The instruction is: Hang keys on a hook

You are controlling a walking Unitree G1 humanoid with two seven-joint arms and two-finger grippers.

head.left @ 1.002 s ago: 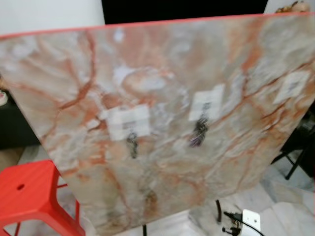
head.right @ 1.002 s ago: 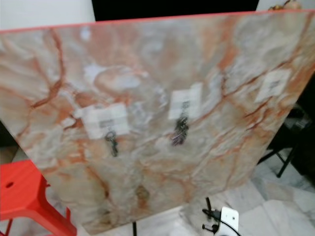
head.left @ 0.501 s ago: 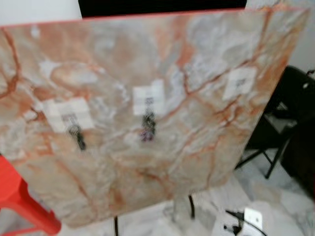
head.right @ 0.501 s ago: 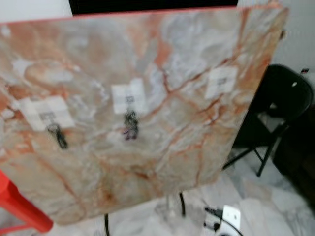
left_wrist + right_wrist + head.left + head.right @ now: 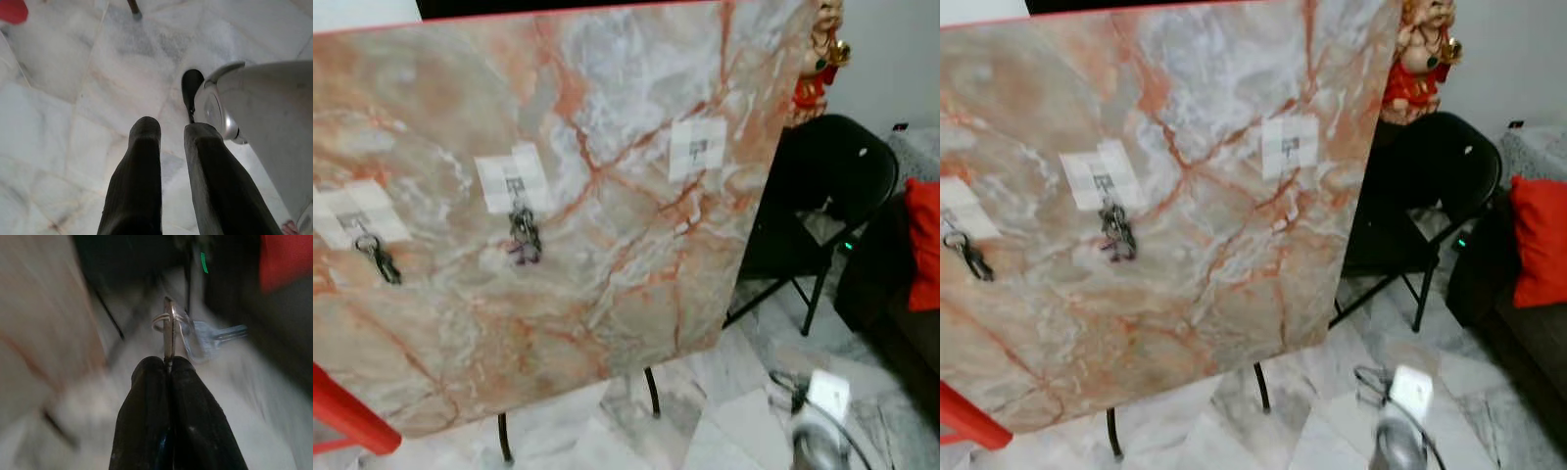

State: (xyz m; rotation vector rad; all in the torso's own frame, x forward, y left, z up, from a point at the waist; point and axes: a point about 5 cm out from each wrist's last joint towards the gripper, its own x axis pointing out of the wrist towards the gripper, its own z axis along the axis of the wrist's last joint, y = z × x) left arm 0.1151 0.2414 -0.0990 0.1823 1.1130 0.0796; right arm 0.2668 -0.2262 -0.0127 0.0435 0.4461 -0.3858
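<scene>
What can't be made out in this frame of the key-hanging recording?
- Right wrist view: motion blur smears everything behind the right tool; the keys it pinches show as a ring and one pale blade, so their count is unclear.
- Eye views: the free hook on the marble board is too small to show its shape.
- Left key bunch: its patch is cut by the picture edge.
- Left tool: points at floor.
</scene>
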